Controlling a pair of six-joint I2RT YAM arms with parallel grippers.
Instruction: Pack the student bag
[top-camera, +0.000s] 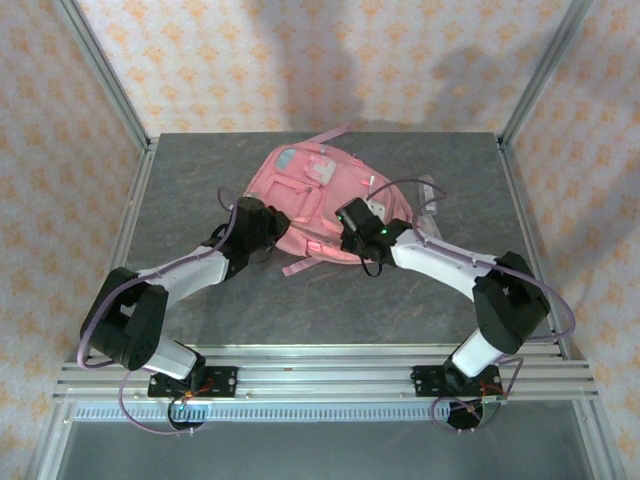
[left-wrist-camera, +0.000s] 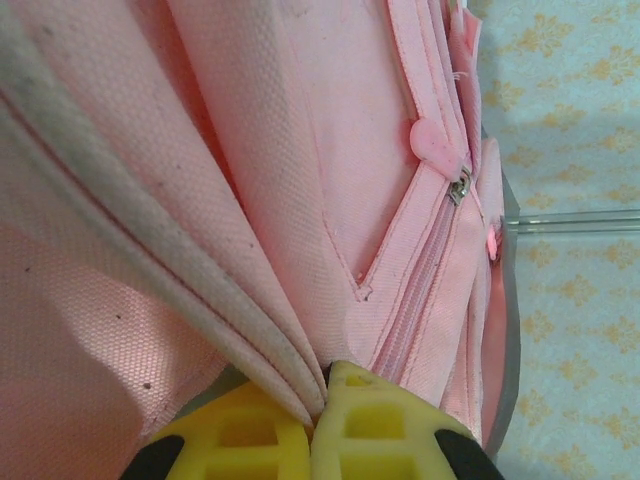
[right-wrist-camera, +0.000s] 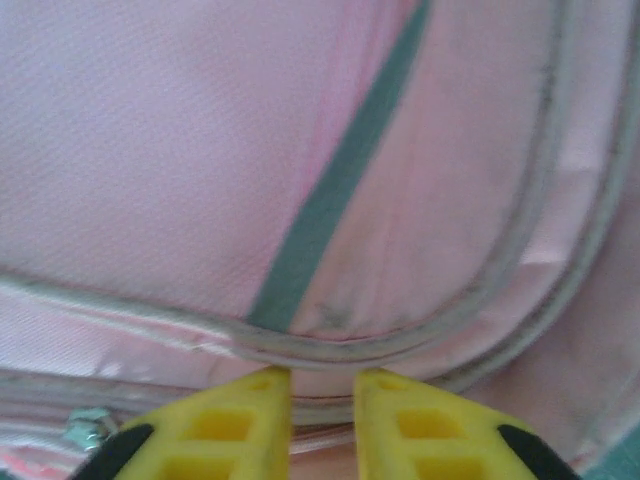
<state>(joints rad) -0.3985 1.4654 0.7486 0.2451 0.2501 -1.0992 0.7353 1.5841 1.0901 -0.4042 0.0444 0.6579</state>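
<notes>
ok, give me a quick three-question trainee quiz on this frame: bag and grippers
1. True or false: the left gripper is shut on a fold of the student bag.
2. Pick one: the stripe just ahead of the right gripper is A) red, B) grey, C) yellow.
3. Short answer: what is the bag lying on?

Key
1. True: the yellow fingers are closed with pink fabric pinched between them.
2. B.
3. The grey table.
</notes>
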